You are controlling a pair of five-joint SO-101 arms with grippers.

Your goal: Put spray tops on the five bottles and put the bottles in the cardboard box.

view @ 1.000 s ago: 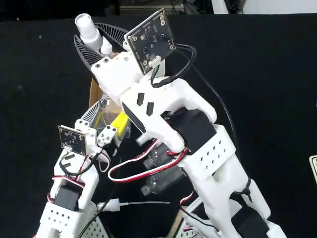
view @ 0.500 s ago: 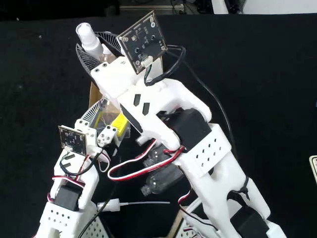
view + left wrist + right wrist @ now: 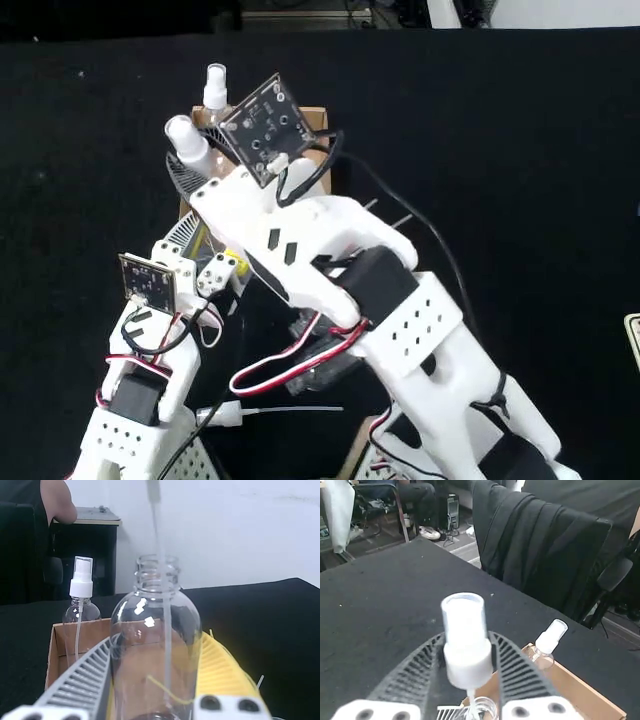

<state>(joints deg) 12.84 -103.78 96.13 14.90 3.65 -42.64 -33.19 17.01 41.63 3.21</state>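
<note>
My left gripper [image 3: 157, 647] is shut on an upright clear bottle [image 3: 150, 630], held between a grey finger and a yellow finger [image 3: 217, 667]. The bottle's neck [image 3: 157, 565] is uncapped. Above it my right gripper [image 3: 466, 647] is shut on a white spray top [image 3: 464, 645], whose thin dip tube [image 3: 162, 595] runs down through the neck into the bottle. In the high view the right gripper [image 3: 190, 160] holds the spray top [image 3: 185, 135] above the left gripper [image 3: 215, 250]. Behind them stands the cardboard box [image 3: 55, 645], with one capped bottle [image 3: 80, 597] upright in it.
A loose spray top [image 3: 228, 413] with its long tube lies on the black table near the left arm's base. A clear uncapped bottle [image 3: 325, 365] lies on its side under the right arm. The table's far right side is black cloth [image 3: 540, 180] with a pale object at the edge.
The right arm swung its spray top toward the left gripper's bottle and lowered it, so the tube now sits in the neck. The capped bottle in the box came into view. The left arm stayed put.
</note>
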